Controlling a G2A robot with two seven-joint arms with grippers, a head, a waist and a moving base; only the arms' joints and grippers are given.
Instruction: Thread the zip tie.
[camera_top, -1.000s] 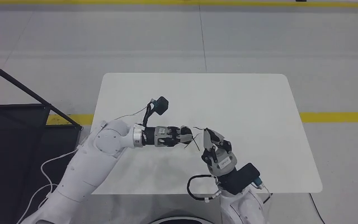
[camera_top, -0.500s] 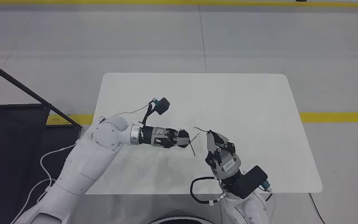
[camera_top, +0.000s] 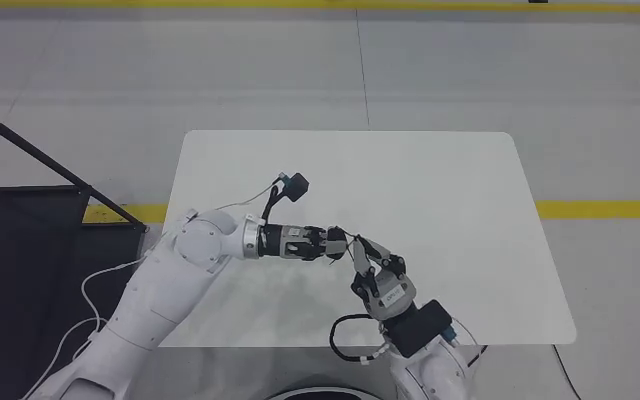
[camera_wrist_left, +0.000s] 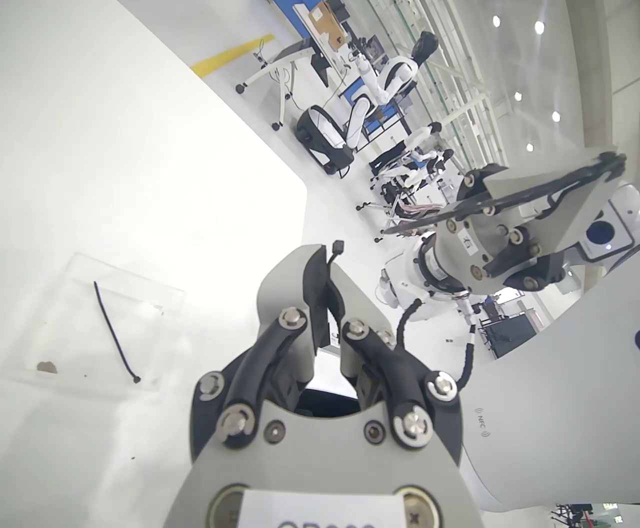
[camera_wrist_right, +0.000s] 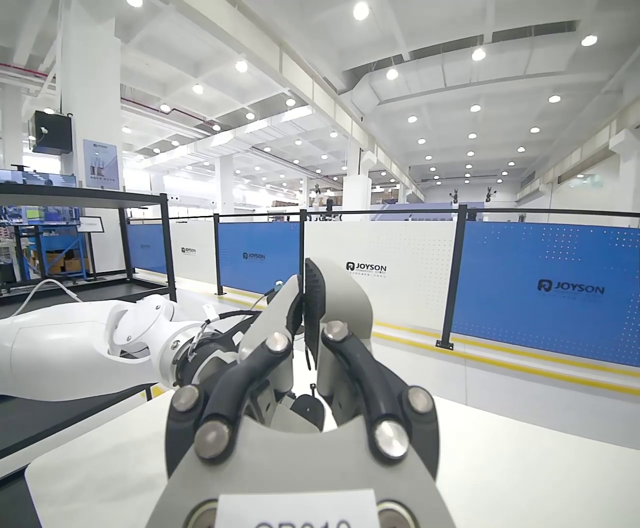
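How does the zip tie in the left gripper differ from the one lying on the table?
The held zip tie is clamped between the fingers of the left gripper; the loose zip tie lies flat on a clear plastic sheet. The held zip tie shows mainly its head past the fingers; the loose zip tie shows its whole length. Both are thin and black.

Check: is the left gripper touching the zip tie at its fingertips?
Touching. The left wrist view shows the left gripper shut on the zip tie, with the strap pinched between its black pads and the head sticking out past the tips.
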